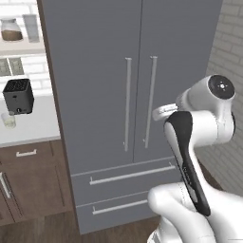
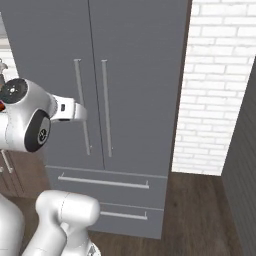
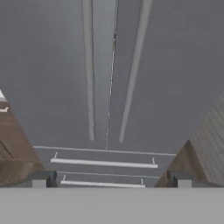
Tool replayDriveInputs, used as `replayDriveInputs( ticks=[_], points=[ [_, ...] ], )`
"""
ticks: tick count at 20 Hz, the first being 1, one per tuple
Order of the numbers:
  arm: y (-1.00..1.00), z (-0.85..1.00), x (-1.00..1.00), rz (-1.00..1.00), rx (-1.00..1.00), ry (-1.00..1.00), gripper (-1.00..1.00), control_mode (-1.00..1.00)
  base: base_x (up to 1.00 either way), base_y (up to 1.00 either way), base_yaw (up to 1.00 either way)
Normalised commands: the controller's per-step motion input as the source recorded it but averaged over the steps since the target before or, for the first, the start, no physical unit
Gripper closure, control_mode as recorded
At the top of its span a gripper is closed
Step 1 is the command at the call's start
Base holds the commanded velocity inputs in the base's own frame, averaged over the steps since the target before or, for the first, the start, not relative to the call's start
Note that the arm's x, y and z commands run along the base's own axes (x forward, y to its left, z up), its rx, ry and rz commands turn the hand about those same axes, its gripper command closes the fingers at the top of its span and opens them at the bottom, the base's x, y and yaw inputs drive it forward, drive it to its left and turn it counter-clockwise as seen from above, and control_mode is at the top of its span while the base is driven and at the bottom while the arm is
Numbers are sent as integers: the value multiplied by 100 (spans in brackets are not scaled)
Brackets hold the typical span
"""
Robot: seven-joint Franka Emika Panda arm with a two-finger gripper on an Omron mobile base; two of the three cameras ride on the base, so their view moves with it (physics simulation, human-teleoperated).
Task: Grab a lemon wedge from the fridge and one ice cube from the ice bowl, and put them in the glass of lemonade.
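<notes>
Fridge [image 1: 109, 95] fills the scene ahead, both doors shut, standing between the brown cabinets [image 1: 33, 185] and a white brick wall [image 2: 220, 90]; arm is folded up in front of it, elbow high, forearm reaching toward the doors, hand facing the door seam; gripper [image 3: 111, 179] has its two tips spread wide at the bottom corners of the hand view, nothing between them, not touching the fridge; count: two doors, two long vertical handles [image 1: 127, 104] side by side at the seam, two drawers [image 1: 128, 173] below, each with one horizontal bar; left base view adds the counter [image 1: 33, 126] left of the fridge, with one black toaster [image 1: 19, 96] and one small glass of lemonade [image 1: 8, 120] just in front of it, plus a shelf above with a jar of brown powder [image 1: 11, 29] and a grey glass [image 1: 31, 26]; right base view adds the wood floor [image 2: 200, 215] and a dark panel at the right edge.
</notes>
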Motion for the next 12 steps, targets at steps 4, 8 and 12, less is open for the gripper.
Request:
replayDriveInputs(
  ticks=[4,8,12],
  points=[
    [-8,1,81,-12,9,-1,-100,-100,0,0,0],
    [-34,-27,97,-3,16,-14,-100,-100,0,0,0],
    [-46,-24,100,0,15,-11,-100,-100,0,0,0]
  ],
)
